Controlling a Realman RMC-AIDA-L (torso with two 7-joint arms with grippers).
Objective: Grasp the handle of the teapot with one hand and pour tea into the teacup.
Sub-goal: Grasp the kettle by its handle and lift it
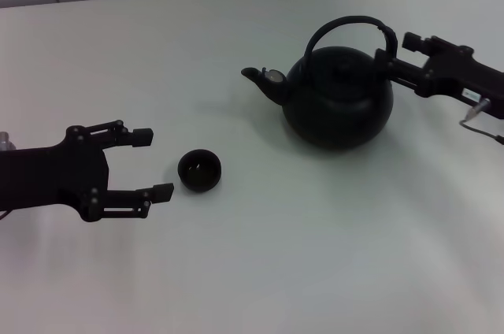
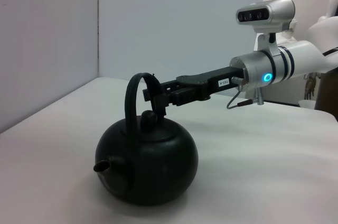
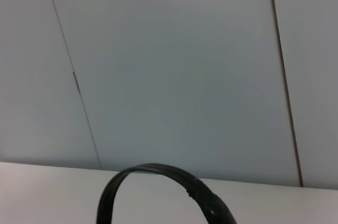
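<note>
One right gripper [image 1: 391, 49] at teapot [image 1: 339, 98] handle [image 1: 346, 25].

Teapot [image 1: 339, 102]: matt black body with a faintly grainy, cast-metal look; its spout is black and open. Handle [image 1: 349, 25]: smooth black hoop with a slight sheen. Teacup [image 1: 199, 170]: matt black outside and in. Left gripper [image 1: 154, 165] and right gripper [image 1: 391, 57]: matt black, plastic-looking; the right wrist [image 2: 277, 66] is satin silver-white. Table [image 1: 315, 255]: smooth, matt white.
</note>
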